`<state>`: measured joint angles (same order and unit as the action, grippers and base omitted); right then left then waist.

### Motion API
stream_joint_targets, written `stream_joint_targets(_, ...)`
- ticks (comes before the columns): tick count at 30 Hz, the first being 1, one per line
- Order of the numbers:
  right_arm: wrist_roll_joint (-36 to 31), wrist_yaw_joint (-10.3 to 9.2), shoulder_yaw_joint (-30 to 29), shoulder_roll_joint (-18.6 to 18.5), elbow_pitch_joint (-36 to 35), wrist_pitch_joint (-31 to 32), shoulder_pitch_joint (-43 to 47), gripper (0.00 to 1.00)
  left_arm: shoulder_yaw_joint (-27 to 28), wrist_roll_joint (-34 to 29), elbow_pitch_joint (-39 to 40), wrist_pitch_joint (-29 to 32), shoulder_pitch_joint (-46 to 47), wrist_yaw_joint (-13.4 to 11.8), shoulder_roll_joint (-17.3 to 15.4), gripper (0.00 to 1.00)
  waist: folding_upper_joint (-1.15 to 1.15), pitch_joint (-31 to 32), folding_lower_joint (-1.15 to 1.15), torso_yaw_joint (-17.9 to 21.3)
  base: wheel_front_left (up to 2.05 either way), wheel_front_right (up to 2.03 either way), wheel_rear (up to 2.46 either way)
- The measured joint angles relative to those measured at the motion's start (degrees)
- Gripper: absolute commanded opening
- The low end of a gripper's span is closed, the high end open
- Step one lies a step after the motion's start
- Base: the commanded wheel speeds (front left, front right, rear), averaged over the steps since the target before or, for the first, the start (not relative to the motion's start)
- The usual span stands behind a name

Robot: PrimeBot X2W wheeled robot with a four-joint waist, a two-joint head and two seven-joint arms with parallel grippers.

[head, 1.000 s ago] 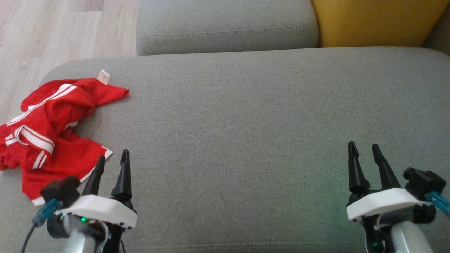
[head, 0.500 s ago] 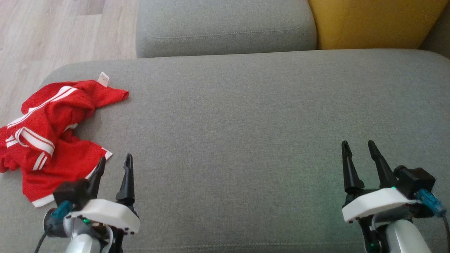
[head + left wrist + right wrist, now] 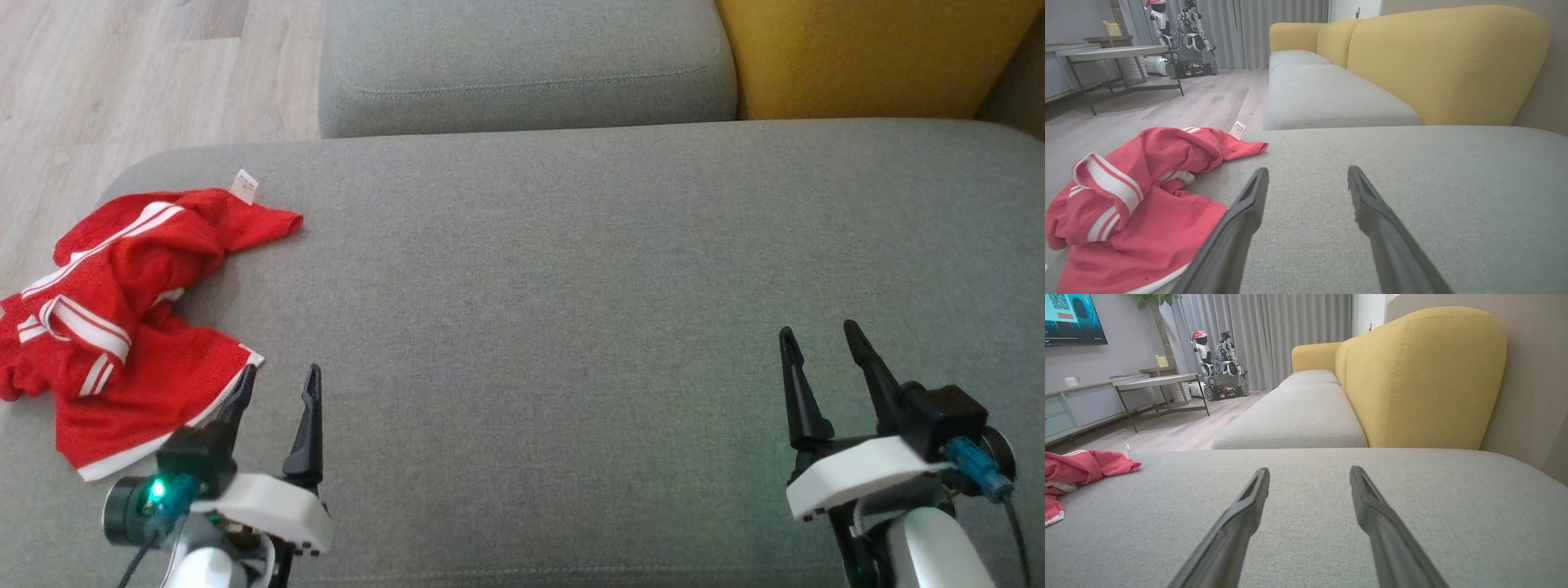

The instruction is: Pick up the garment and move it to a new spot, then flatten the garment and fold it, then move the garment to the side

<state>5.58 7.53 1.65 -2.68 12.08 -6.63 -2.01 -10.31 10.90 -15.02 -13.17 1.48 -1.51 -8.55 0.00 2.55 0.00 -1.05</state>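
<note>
Both arms sit low at the near edge of the big grey fabric seat cushion, fingers pointing away from the robot across it. The left gripper is at the near left part of the cushion with its two dark fingers spread apart and nothing between them. The right gripper is at the near right part, well apart from the left one, and its fingers are spread and empty too.

The crumpled red garment with white stripes lies bunched at the cushion's left end. The left gripper's outer finger lines up with the garment's white-trimmed hem. Can't tell if it's actually touching the cloth or just above it.

A small white tag sticks up from the garment's far edge, but the print on it is too tiny to read. In the right wrist view a teal wall screen shows a QR code, and the rest of it isn't legible.

Beyond the cushion's far edge there's a second grey seat cushion and a mustard-yellow sofa backrest. Pale wood floor runs past the cushion's left end. Farther off, a metal-legged side table stands on it. The middle of the cushion between garment and right gripper is bare fabric.
</note>
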Motion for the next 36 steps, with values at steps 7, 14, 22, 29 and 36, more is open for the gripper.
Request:
stream_joint_targets(7, -2.2, 0.0, 0.1, 0.0, -0.4, 0.0, 0.1, 1.0, -0.1, -2.7, -1.5, -1.1, 0.0, 0.0, 0.0, 1.0, 0.0, 0.2, 0.0, 0.0, 0.0, 0.0, 0.0)
stream_joint_targets(14, -0.5, 0.0, 0.0, 0.0, -0.3, 0.0, 0.2, 1.0, 0.0, -2.1, -2.8, -1.1, 0.0, 0.5, 0.1, 1.0, 0.0, 0.3, 0.0, 0.1, 0.0, 0.0, 0.0)
stream_joint_targets(22, 0.5, 0.0, -0.1, 0.0, 0.2, 0.0, 0.2, 1.0, 0.1, -1.6, -3.2, -1.1, 0.0, 0.5, 0.2, 1.0, 0.0, 0.1, 0.0, 0.2, 0.0, 0.0, 0.0)
stream_joint_targets(29, 0.4, 0.0, -0.2, 0.0, 0.6, 0.0, 0.2, 1.0, 0.1, -1.7, -3.2, -1.1, 0.1, 0.5, 0.2, 1.0, 0.0, -0.1, 0.0, 0.0, 0.0, 0.0, 0.0)
stream_joint_targets(36, 0.3, 0.0, -1.1, 0.0, 0.1, -0.2, 0.4, 1.0, 0.4, -1.7, -2.8, -1.1, 0.5, 0.5, 0.2, 1.0, 0.0, -0.3, 0.0, -2.4, 0.0, 0.0, 0.0)
